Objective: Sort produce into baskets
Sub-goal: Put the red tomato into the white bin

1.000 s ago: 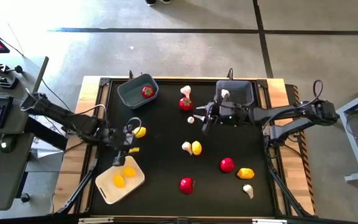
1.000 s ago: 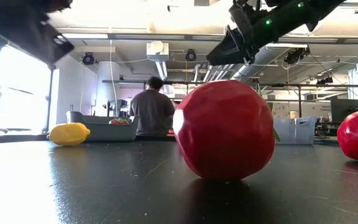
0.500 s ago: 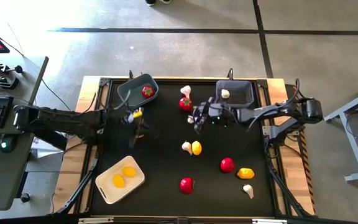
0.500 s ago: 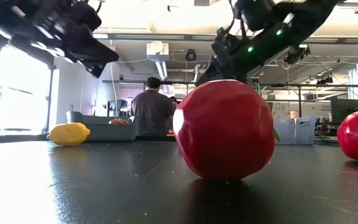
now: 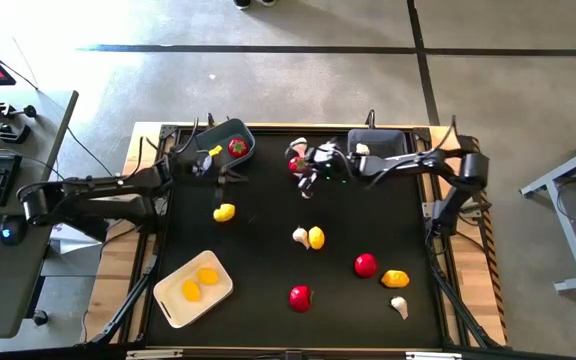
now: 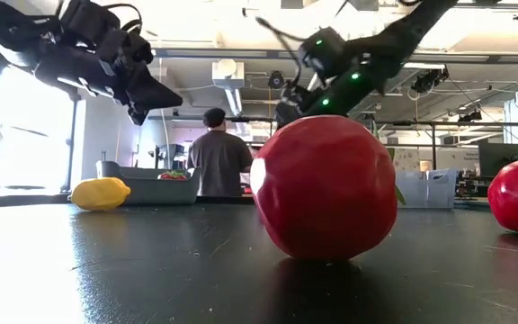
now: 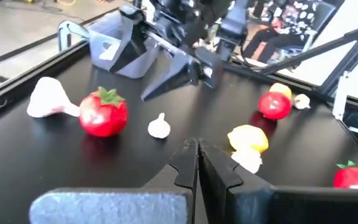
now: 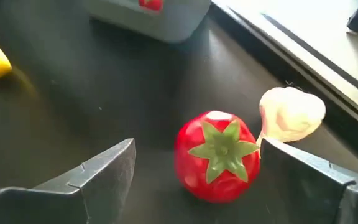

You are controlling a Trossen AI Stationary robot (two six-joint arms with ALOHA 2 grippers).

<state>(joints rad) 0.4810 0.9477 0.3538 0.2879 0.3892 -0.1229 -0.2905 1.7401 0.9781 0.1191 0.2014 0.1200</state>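
Note:
My right gripper (image 5: pixel 306 168) is open at the table's far middle. Its fingers stand on either side of a red tomato (image 8: pixel 216 155) with a green top, without clearly touching it. A whitish garlic bulb (image 8: pixel 291 115) lies just beyond that tomato. My left gripper (image 7: pixel 196 149) is shut and holds nothing. It hovers by the near rim of the grey-blue bin (image 5: pixel 223 145), which holds one tomato (image 5: pixel 237 147). The dark bin (image 5: pixel 383 140) holds a garlic bulb (image 5: pixel 362 150). The cream tray (image 5: pixel 173 305) holds two lemons.
Loose on the black mat lie a lemon (image 5: pixel 225 212), a small garlic (image 5: pixel 307 191), a garlic and lemon pair (image 5: pixel 310 237), two tomatoes (image 5: pixel 366 265) (image 5: pixel 300 297), another lemon (image 5: pixel 395 278) and a garlic (image 5: pixel 399 306). A person (image 6: pixel 221 157) stands in the room behind.
My left gripper has gone from above the cream tray toward the table's far edge and now hovers at the grey-blue bin, still shut. My right gripper has moved from beside the dark bin toward the table's left and far edge, up to the tomato.

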